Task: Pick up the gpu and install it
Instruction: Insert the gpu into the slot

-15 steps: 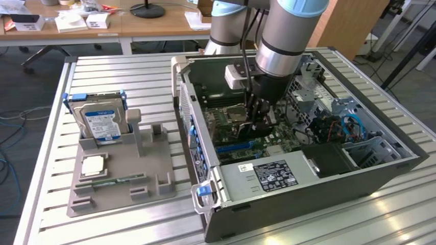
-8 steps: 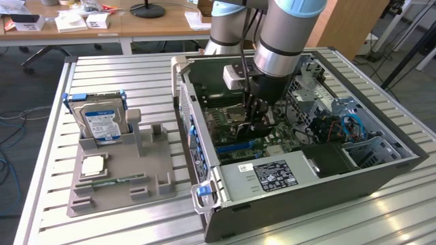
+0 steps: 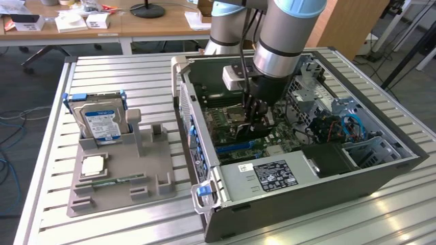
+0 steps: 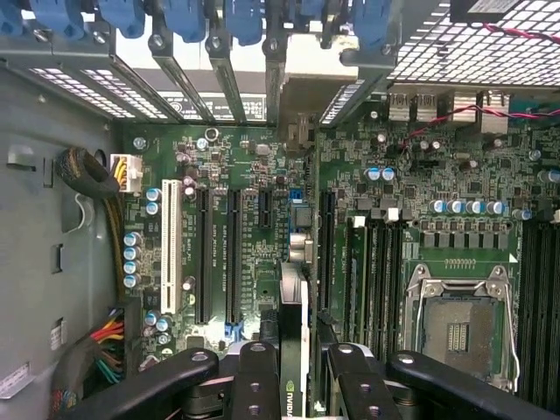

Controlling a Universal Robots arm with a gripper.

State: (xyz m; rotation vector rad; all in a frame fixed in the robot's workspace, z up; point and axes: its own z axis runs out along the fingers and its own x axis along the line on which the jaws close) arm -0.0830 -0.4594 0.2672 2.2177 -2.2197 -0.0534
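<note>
My gripper (image 3: 258, 120) reaches down into the open computer case (image 3: 293, 204), above the green motherboard (image 3: 232, 135). In the wrist view the gripper (image 4: 297, 376) is shut on the gpu (image 4: 293, 350), a thin dark card seen edge-on between the black fingers (image 4: 254, 376). The card hangs upright over the motherboard (image 4: 262, 166), in line with the black expansion slots (image 4: 233, 254) and close to the blue connector (image 4: 297, 197). In the exterior view the gpu (image 3: 246, 131) is a dark sliver below the wrist, mostly hidden by the arm.
The grey fixture tray (image 3: 156, 168) beside the case holds a silver hard drive (image 3: 102, 120), a small chip (image 3: 92, 164) and a green memory stick (image 3: 112, 179). Inside the case are the power supply (image 3: 272, 173), CPU socket (image 4: 455, 328), blue slot latches (image 4: 236, 17) and cable bundles (image 4: 105, 341).
</note>
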